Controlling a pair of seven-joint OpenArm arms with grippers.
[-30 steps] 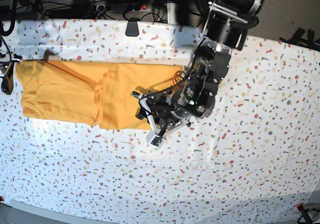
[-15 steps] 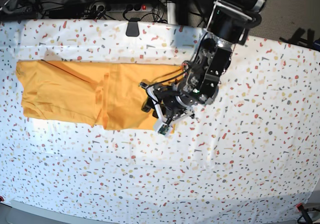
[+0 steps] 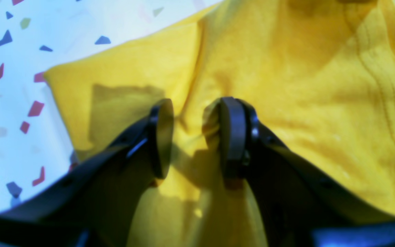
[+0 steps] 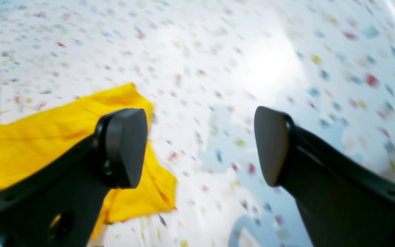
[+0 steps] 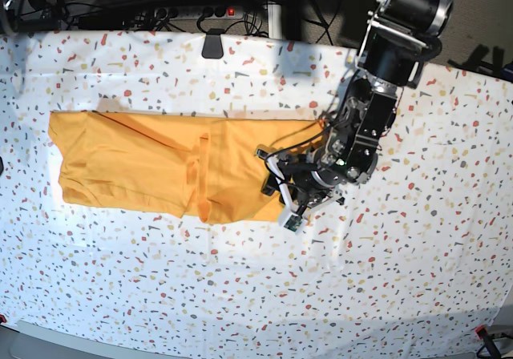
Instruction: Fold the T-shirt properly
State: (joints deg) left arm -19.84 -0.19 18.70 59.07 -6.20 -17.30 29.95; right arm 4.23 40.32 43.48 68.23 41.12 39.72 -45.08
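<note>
The T-shirt [image 5: 168, 165] lies as a long band toward the table's [image 5: 417, 279] far-left corner, left gripper [image 3: 192, 137] jaws pinching its right end, right gripper [image 4: 201, 147] jaws wide and empty; drag evenly, keeping the cloth taut.

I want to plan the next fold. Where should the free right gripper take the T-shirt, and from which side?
Probably at the T-shirt's far end corner, opposite the left gripper, which pinches a ridge of cloth. The shirt lies as a long flat band, so coming in from beyond that end and sliding one finger under the edge seems easiest. The right gripper is open.
</note>
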